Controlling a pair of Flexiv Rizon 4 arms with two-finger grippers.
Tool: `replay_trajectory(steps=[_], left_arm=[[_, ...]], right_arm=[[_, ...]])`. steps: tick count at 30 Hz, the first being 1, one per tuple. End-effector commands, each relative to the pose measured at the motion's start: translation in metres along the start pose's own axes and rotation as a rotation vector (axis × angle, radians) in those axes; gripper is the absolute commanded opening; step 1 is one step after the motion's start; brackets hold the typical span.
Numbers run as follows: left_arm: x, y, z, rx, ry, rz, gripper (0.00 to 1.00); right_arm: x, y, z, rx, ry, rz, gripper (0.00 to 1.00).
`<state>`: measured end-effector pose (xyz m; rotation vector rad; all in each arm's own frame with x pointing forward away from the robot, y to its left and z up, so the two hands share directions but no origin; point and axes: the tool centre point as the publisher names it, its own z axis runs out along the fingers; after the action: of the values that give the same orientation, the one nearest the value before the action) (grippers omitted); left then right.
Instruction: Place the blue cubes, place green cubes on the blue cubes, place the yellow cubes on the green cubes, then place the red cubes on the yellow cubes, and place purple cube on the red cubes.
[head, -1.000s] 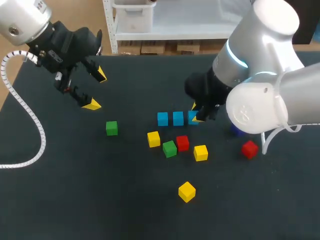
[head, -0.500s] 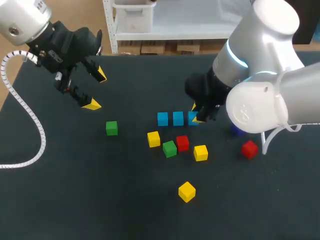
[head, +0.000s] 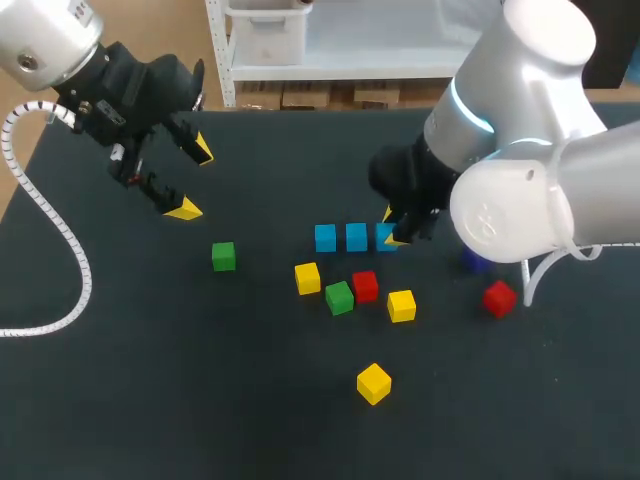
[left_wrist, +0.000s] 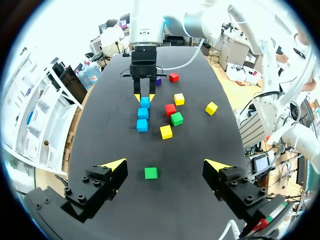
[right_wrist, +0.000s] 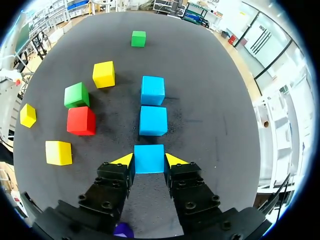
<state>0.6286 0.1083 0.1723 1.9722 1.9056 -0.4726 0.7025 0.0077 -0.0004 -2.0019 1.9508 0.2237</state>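
blue cube (right_wrist: 149, 159), third in neat row

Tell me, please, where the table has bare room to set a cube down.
Bare: the table near-left, bordered by the lone green cube; and near-right of the lone yellow cube. Crowded: just below the blue row.

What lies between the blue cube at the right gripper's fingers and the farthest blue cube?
The middle blue cube, between the gripped blue cube and the far blue cube; clearest in the right wrist view.
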Motion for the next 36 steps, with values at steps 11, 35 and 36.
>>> replay_trajectory(steps=[11, 35, 36], left_arm=[[0.0008, 0.0004, -0.0002, 0.0, -0.002, 0.002, 1.0], [0.0008, 0.0004, -0.0002, 0.0, -0.002, 0.002, 1.0], [0.0008, 0.0004, -0.0002, 0.0, -0.002, 0.002, 1.0]], right_arm=[[0.001, -0.0013, 0.0017, -0.012, -0.004, -0.002, 0.0], [0.002, -0.0035, 0.0009, -0.01, -0.008, -0.005, 0.0], [0.0021, -0.0035, 0.0009, -0.009, -0.008, -0.005, 0.01]])
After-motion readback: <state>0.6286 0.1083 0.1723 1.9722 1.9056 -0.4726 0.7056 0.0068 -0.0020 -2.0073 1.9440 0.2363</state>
